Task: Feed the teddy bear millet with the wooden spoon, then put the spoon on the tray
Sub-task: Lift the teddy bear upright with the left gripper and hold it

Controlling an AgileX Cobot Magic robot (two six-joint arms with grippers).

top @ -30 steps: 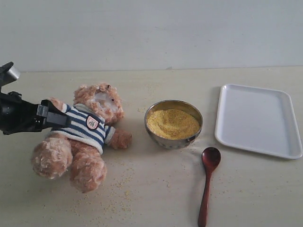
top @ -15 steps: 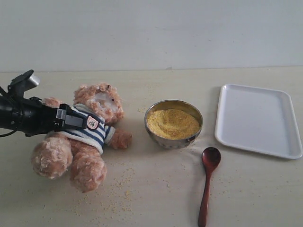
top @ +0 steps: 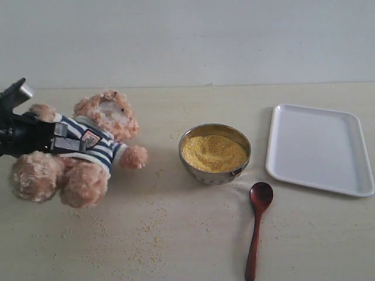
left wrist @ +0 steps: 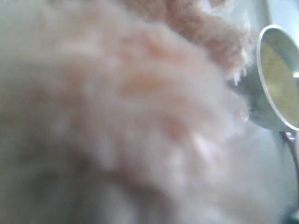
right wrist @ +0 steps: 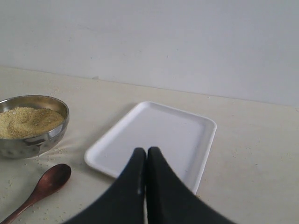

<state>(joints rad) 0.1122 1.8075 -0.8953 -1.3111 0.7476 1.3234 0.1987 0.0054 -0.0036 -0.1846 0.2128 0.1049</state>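
The teddy bear (top: 99,126) in its striped sweater leans at the left of the table. My left gripper (top: 70,142) is shut on its torso from the left. In the left wrist view blurred bear fur (left wrist: 140,93) fills the picture and hides the fingers. Millet (top: 214,152) fills the metal bowl (top: 214,174) at the centre. The wooden spoon (top: 256,225) lies on the table in front of the bowl, its bowl end toward the tray (top: 319,147). My right gripper (right wrist: 146,151) is shut on nothing, hovering short of the tray (right wrist: 159,135), out of the exterior view.
Loose millet grains (top: 146,225) are scattered over the table in front of the bear and near the spoon. The tray holds nothing. A pale wall runs along the table's far edge. The bowl rim (left wrist: 275,79) shows at the side of the left wrist view.
My left gripper reached in onto the bear's torso, then drew back to the left. The bear shifted left and slightly up with it. Bowl, spoon and tray stayed put.
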